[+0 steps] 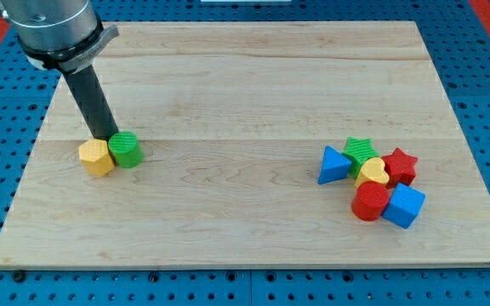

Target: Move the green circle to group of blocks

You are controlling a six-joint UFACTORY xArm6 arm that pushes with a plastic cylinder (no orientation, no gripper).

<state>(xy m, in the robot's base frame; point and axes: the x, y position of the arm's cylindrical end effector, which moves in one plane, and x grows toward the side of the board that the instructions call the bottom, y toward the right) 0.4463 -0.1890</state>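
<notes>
Six grouped blocks (374,180) well apart from green circle (126,149).

You have a pale wooden tabletop (228,76) with plank seams running across the view, sitting on a blue pegboard surface (483,102). Near the view's left, a green circle (127,149) and a yellow hexagon (97,157) lie touching side by side. My tip (105,136) meets the tabletop just above them, against both. Well apart, at the view's right, you see a tight cluster: blue triangle (334,164), green star (361,151), red star (401,165), yellow heart (373,173), red cylinder-like block (370,202), blue cube (404,206).
</notes>
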